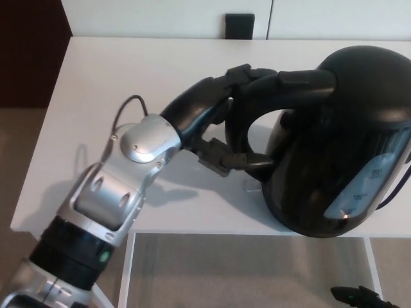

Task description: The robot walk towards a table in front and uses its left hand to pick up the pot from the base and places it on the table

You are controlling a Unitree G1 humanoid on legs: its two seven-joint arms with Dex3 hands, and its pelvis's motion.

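The pot [340, 141] fills the right half of my view, black and round-bodied, with its pale level window [369, 183] on the right flank. It looms so large against the table, and sits so slightly tipped, that I judge it is up in the air near my head rather than standing on anything. Its lower edge overlaps the table's near edge in the picture. The base I cannot see at all; it may be hidden behind the body. The handle [239, 138] loops out from the pot's left side, and that is the relation the next move turns on: the loop lies between the pot's body and my left hand [215, 112]. That hand is closed on the handle, dark fingers over the top of the loop and the thumb reaching in from below. The whole weight therefore hangs to the right of my grip, and I expect it to pull the pot into a tilt as I lower it. The white table [109, 83] shows bare surface to the left and beyond, beside my forearm, so the room to set down lies on my arm's side. My right hand [356, 296] is only a dark scrap at the bottom right, below the table's edge. I cannot tell its state, and the pot's body stands between it and the handle.
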